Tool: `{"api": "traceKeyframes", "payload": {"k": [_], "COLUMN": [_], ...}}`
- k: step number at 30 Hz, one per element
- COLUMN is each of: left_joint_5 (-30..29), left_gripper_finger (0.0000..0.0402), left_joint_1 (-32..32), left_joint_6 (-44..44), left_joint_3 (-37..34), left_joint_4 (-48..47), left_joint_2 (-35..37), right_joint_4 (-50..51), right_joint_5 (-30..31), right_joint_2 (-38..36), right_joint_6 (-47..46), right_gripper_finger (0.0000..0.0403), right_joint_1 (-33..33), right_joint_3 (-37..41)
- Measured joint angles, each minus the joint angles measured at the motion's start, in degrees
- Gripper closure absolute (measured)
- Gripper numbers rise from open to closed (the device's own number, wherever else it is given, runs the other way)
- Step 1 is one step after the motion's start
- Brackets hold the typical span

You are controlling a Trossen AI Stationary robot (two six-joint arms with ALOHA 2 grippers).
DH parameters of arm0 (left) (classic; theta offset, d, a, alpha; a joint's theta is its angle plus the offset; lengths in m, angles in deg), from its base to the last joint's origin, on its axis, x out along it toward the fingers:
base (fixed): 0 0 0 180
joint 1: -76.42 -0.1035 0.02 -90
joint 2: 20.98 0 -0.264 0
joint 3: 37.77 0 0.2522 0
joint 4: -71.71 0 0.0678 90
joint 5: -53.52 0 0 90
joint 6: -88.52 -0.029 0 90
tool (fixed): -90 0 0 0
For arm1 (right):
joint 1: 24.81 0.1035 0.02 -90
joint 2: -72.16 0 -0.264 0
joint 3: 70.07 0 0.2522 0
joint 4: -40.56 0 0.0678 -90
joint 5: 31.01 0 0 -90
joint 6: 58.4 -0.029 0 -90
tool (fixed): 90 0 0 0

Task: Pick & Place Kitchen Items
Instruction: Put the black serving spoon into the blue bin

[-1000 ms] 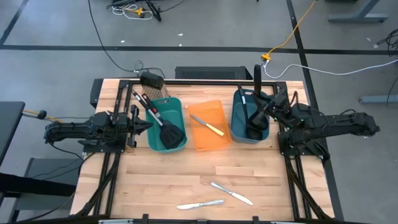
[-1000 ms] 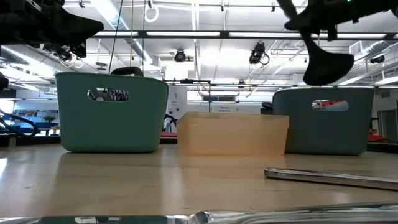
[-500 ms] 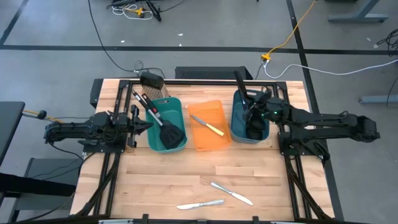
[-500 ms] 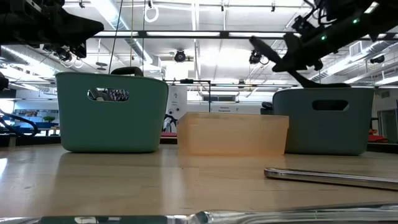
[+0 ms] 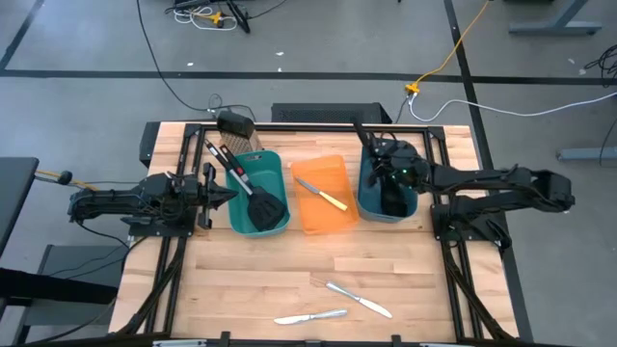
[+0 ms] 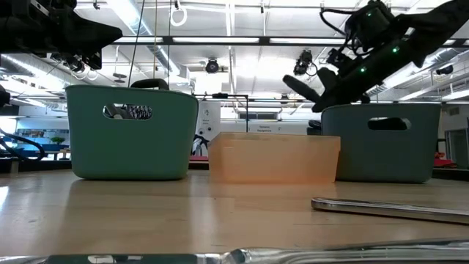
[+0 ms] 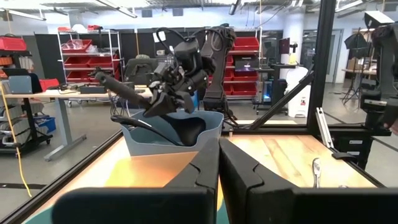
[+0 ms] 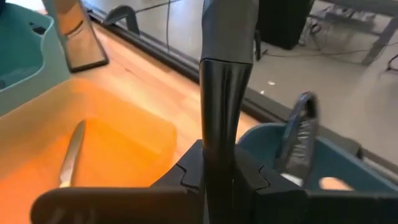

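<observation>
Ladle handle gripped over the blue-teal bin

On the slatted wood tabletop (image 5: 289,280), the right pincer (image 5: 390,172) clamps a smooth black ladle (image 5: 369,143) above the glossy bin (image 5: 366,198); the left pincer (image 5: 214,196) rests closed, well apart.

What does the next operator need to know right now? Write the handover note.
Right gripper: shut on a black ladle, over the blue bin, which holds another ladle.
Left gripper: shut, empty, beside the teal bin.
Done: two spatulas in the teal bin, yellow-handled knife in the orange bin.
Left: release the ladle; two silver knives lie on the table.
</observation>
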Motion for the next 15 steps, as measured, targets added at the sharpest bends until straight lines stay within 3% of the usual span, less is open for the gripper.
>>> {"api": "traceKeyframes", "payload": {"k": [15], "left_joint_5": [0.0], "left_gripper_finger": [0.0385], "left_joint_1": [0.0], "left_joint_6": [0.0], "left_joint_3": [0.0], "left_joint_4": [0.0], "left_joint_2": [0.0], "right_joint_4": [0.9], "right_joint_5": [-2.2], "right_joint_2": [9.4], "right_joint_6": [-6.6], "right_gripper_finger": [0.0362], "right_joint_1": [-2.5], "right_joint_3": [0.0]}}
